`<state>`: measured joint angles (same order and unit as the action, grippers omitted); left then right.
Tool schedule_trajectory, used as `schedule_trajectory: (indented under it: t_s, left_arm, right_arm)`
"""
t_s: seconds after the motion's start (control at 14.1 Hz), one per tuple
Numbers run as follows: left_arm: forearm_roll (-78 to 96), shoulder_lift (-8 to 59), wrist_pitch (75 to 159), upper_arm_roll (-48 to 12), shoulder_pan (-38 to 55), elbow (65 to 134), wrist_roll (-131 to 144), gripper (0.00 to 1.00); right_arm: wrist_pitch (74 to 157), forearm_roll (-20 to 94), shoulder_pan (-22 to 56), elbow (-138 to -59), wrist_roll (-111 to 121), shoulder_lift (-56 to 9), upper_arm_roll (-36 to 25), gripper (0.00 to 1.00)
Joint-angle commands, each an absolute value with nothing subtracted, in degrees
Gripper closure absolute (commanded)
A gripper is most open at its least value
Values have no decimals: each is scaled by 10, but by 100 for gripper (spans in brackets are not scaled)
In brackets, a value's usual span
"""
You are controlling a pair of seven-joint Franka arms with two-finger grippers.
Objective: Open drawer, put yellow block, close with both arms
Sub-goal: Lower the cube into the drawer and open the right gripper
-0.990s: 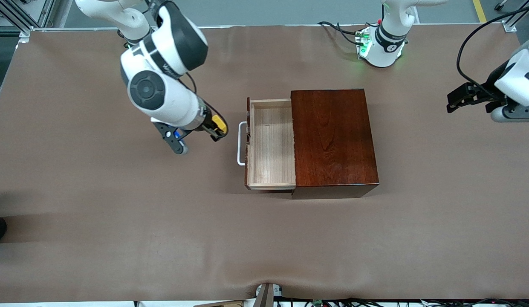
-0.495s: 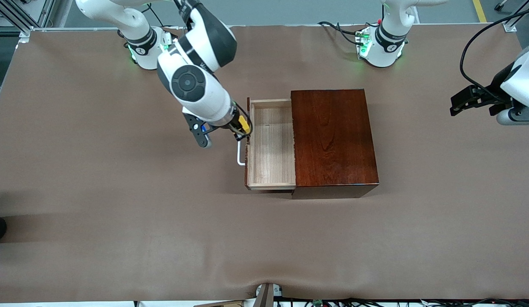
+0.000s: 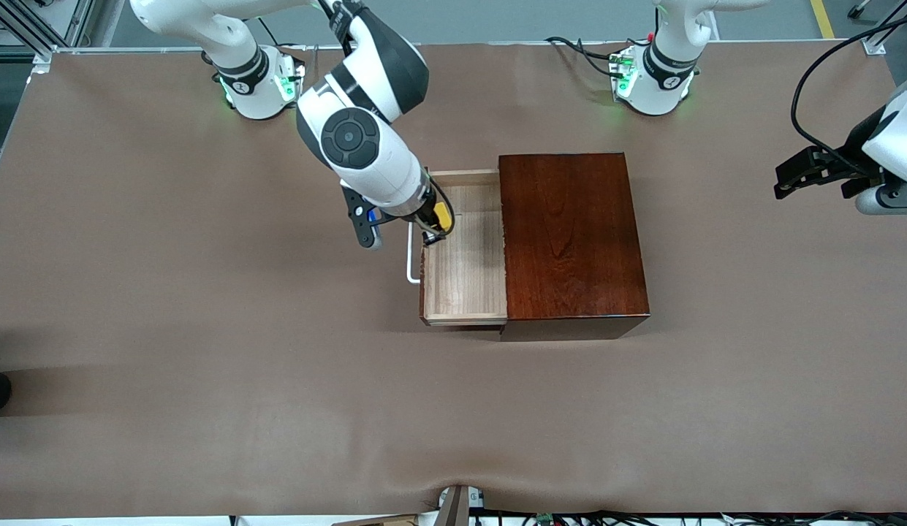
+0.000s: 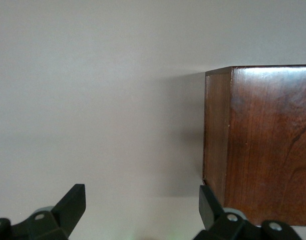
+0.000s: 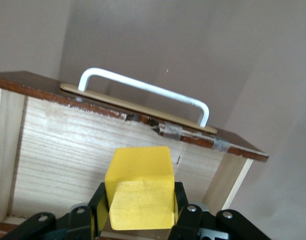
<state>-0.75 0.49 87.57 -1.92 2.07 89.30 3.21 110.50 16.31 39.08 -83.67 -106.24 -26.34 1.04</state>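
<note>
Brown table (image 3: 205, 329): right gripper (image 3: 435, 228), jaws clenched on the yellow block (image 3: 443, 215), hangs over the open drawer (image 3: 464, 270); left gripper (image 3: 786, 183) jaws released.

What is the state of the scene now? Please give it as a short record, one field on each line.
drawer: pulled open from the wooden box, nothing lying inside
handle: white bar on the drawer's front, toward the right arm's end of the table
yellow block: held in the air over the open drawer
right gripper: shut on the yellow block, over the drawer's front part
left gripper: open, holding nothing, waiting off the box's end toward the left arm's end of the table
step not yet done: block released into the drawer, drawer closed
</note>
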Motion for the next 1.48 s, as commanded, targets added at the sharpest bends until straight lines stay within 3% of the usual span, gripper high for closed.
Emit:
schedule_trajectory:
  t_s: [0.0,0.99,1.06,1.2,1.27,1.41]
  left_arm:
    - [-5,8,872,-15,26,896,26,0]
    - [-6,11,874,-23,27,898,25,0]
    - [-6,12,875,-23,30,898,32,0]
    - [-3,15,874,-24,33,898,38,0]
    - [-2,16,875,-24,34,898,43,0]
    - [0,21,875,-24,40,896,60,0]
  right_arm:
    - [1123,174,412,-822,-1088,-289,3,100]
    - [1171,167,430,-828,-1100,-351,2,98]
    - [1171,167,430,-828,-1100,-352,2,87]
    - [1166,173,429,-826,-1103,-352,2,12]
    - [1163,174,425,-823,-1103,-351,2,0]
    - [1152,166,425,-817,-1102,-345,1,0]
